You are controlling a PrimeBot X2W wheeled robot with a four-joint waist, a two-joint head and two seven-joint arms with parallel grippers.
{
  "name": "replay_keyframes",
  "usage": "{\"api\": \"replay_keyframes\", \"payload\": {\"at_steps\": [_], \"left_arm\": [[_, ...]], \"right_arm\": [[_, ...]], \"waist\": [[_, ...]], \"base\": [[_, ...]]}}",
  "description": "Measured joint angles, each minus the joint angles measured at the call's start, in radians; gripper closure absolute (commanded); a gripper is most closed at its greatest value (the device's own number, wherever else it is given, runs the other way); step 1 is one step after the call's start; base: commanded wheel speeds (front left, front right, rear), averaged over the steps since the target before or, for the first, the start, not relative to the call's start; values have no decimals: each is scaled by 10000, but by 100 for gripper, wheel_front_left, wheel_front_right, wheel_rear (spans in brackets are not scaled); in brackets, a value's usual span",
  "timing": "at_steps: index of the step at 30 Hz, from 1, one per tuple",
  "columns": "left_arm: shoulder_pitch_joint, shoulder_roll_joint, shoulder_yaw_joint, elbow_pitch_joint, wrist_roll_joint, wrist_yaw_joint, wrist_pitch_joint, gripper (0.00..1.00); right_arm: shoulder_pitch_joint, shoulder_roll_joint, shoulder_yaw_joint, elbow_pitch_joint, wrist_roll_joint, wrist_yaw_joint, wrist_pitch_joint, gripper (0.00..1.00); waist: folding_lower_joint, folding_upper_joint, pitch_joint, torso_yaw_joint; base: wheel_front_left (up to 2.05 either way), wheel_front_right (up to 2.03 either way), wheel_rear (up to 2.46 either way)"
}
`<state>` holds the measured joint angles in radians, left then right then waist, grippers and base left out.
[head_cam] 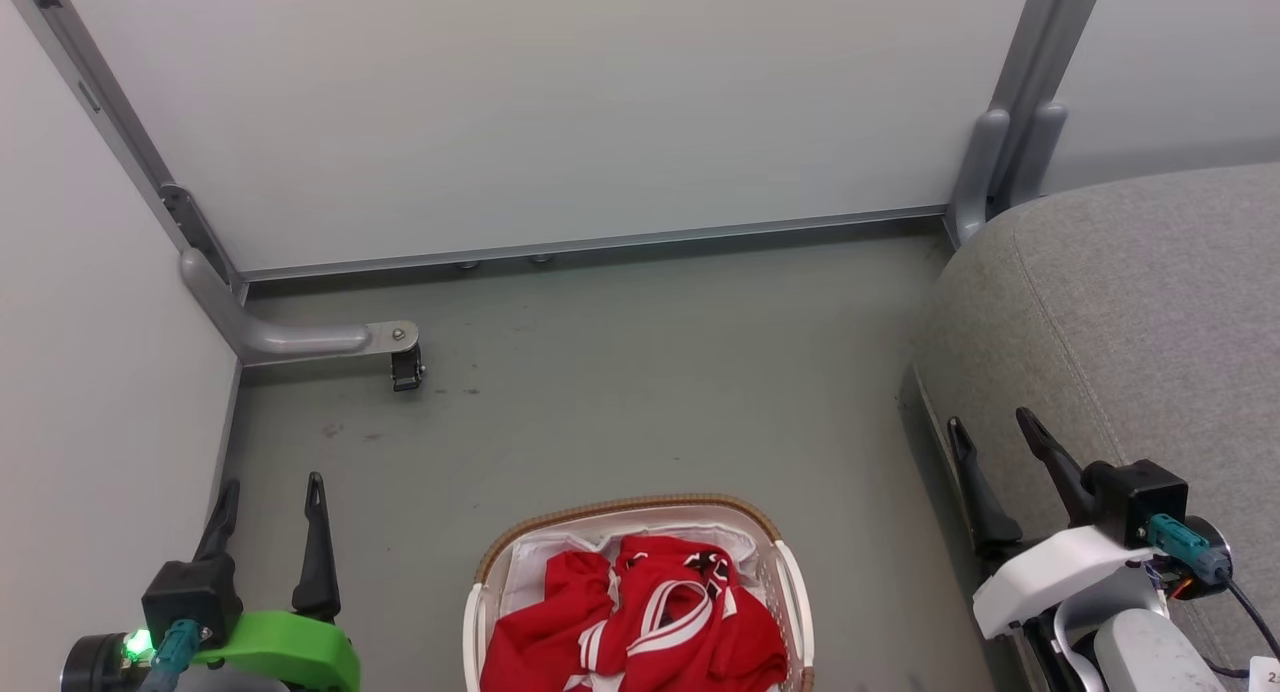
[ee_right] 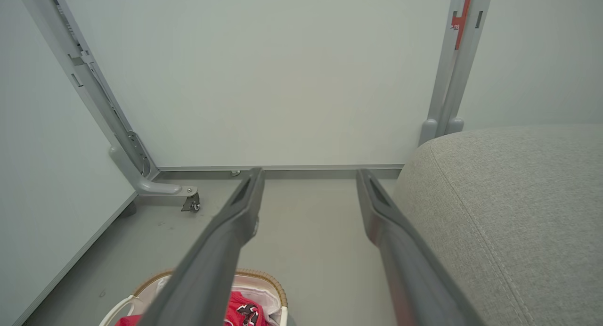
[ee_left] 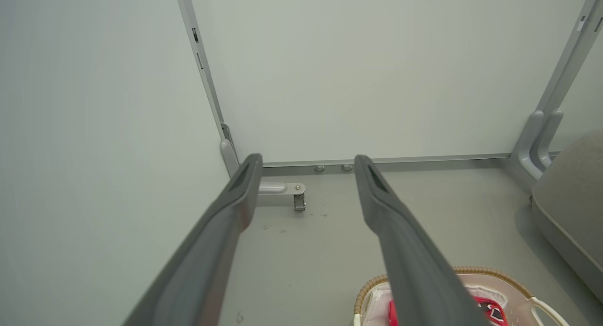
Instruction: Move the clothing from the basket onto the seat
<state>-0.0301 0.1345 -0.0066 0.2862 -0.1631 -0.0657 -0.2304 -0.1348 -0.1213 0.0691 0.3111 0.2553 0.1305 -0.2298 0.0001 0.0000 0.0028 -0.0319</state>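
Note:
The red clothing (head_cam: 640,617) with white stripes lies bunched in the white basket (head_cam: 795,592), which stands on the floor at the bottom centre of the head view. The grey seat (head_cam: 1130,312) rises at the right. My left gripper (head_cam: 272,497) hangs open at the lower left, well left of the basket, nothing between its fingers. My right gripper (head_cam: 995,427) is open at the lower right, in front of the seat's edge. In the left wrist view the left gripper (ee_left: 306,163) points at the far wall, with the basket (ee_left: 490,273) and clothing (ee_left: 492,312) at lower right. The right wrist view has the right gripper (ee_right: 308,175) between basket (ee_right: 264,276) and seat (ee_right: 513,203).
Pale partition walls (head_cam: 540,102) close off the far side and the left. A grey partition foot with a small castor (head_cam: 405,362) juts onto the floor at the left. Another grey post (head_cam: 1010,142) stands at the seat's far corner. Grey floor (head_cam: 650,372) stretches between basket and wall.

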Motion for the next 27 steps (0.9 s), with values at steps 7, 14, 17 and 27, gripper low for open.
{"api": "replay_keyframes", "payload": {"at_steps": [7,14,17,27], "left_arm": [[99,-48,50,-4,545,-46,-132,0],[94,-236,-234,161,1009,-282,-259,0],[-90,-291,-405,316,1174,-378,-282,0],[-1550,-458,-1292,1252,1154,-587,-337,0]], "right_arm": [[-3,-29,35,29,-502,2,-134,0],[-62,-40,194,-61,-1011,2,-259,0],[-400,-35,278,-194,-1189,2,-305,0],[-1226,153,407,-637,-1283,6,-320,0]], "waist": [[0,0,-26,-50],[0,0,306,-120],[0,0,647,-184],[1,0,2290,-586]], "base": [[0,0,0],[0,0,0],[0,0,0],[0,0,0]]}}
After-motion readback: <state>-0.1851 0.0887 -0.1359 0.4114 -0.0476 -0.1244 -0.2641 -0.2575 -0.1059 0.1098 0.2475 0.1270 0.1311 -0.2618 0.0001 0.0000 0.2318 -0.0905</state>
